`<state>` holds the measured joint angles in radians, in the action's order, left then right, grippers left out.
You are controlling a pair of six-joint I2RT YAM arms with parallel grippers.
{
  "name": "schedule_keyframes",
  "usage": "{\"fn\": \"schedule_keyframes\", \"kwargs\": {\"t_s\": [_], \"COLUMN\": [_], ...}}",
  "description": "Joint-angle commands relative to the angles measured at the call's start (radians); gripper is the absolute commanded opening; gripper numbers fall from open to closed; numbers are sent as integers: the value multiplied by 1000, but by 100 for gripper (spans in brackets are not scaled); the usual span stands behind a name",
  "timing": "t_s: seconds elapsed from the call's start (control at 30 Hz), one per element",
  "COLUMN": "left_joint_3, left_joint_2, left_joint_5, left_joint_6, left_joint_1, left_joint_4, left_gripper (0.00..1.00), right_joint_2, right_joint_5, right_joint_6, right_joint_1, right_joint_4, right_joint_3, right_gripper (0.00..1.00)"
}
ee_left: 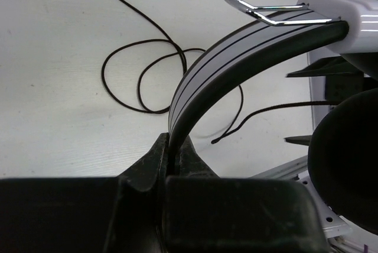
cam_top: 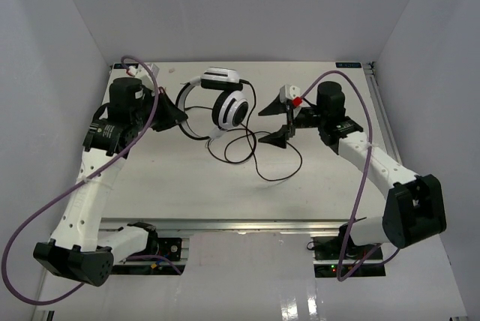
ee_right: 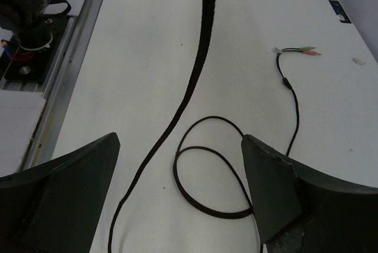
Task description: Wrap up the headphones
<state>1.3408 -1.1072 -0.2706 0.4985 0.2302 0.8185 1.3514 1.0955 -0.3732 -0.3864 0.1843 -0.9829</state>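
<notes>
While the left hand point(cam_top: 182, 116) is closed tightly on them, the white-and-black over-ear headphones with round earcups point(cam_top: 227, 106) stand raised from the white tabletop point(cam_top: 165, 178), just in front of this hand. In the left wrist view the two black fingers of the left hand point(ee_left: 174, 161) press together on the middle of the curved white headband with thin black lines point(ee_left: 204, 67). From the fingers the band rises and bends to the right. The black padded earcup point(ee_left: 348, 164) is close beside the hand, on its right side.

The right hand point(cam_top: 274, 124) is close to the headphones, on their other side, and touches no part of them. Its fingers stand wide apart and hold nothing. In the right wrist view this hand point(ee_right: 180, 188) is above the tabletop point(ee_right: 136, 58), and a loop of the long thin black cable point(ee_right: 175, 170) lies flat on the surface in the space between its two fingers. Beyond the right finger the cable runs away from the hand and ends in the small red and green plugs point(ee_right: 304, 50), which also lie on the surface, far from both hands.
</notes>
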Motion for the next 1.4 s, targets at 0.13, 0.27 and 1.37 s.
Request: {"fn": "schedule_keyframes", "kwargs": {"t_s": [0.13, 0.27, 1.37], "left_joint_3": [103, 162, 216], "left_joint_2": [52, 32, -221], "left_joint_5": [-101, -95, 410], "left_joint_6": [140, 202, 525], "left_joint_1": [-6, -6, -105], "left_joint_4": [-78, -126, -386], "left_gripper": [0, 0, 0], "right_joint_2": [106, 108, -93], "right_joint_5": [-43, 24, -862], "right_joint_6": [276, 287, -273], "right_joint_1": [-142, -214, -385], "right_joint_4": [455, 469, -629], "right_joint_3": [118, 208, 31], "right_gripper": [90, 92, 8]}}
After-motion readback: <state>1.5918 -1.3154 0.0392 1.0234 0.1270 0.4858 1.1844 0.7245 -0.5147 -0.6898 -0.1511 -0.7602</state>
